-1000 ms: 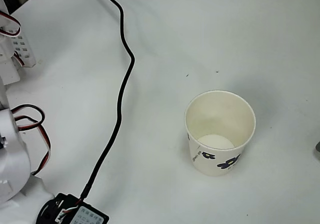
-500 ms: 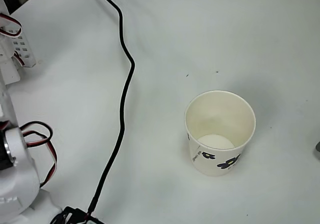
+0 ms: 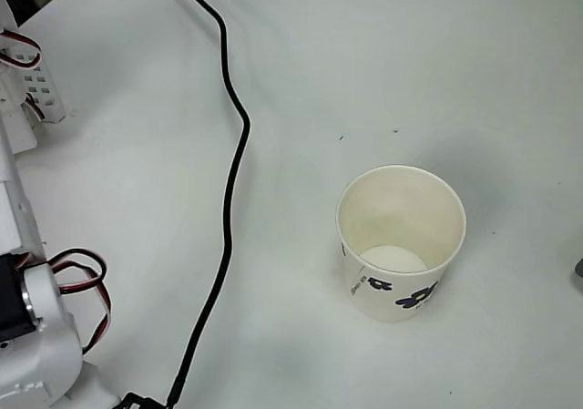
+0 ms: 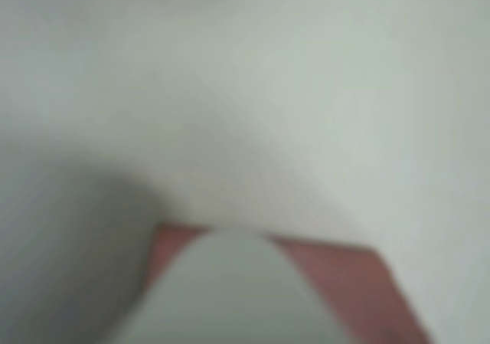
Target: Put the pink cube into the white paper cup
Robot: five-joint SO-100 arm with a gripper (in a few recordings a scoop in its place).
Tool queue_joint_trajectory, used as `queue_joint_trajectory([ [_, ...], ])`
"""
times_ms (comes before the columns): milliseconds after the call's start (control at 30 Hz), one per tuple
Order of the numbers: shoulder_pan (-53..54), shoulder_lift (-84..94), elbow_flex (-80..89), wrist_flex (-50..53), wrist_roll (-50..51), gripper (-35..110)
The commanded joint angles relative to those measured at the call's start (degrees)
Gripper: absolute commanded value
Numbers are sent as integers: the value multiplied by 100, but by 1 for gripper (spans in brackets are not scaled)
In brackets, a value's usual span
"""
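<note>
Because our wrist view is blurred, we cannot tell the gripper's state, yet the pink cube [image 4: 337,283] lies just beyond a white finger [image 4: 230,298], and the white paper cup [image 3: 401,242] waits empty, upright.

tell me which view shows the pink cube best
The wrist view: the pink cube sits blurred at the bottom edge, partly behind a pale finger of the hand. The overhead view gives the white paper cup, empty inside, and a black cable.
</note>
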Motion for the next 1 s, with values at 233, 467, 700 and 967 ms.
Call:
queue_joint_trajectory([
  [233, -26, 1002, -466, 747, 26, 13],
  [467, -448, 1775, -624, 1512, 26, 13],
  [700, -1134, 2092, -1450, 2092, 114, 13],
  [967, -1749, 1714, -3234, 2848, 281, 13],
])
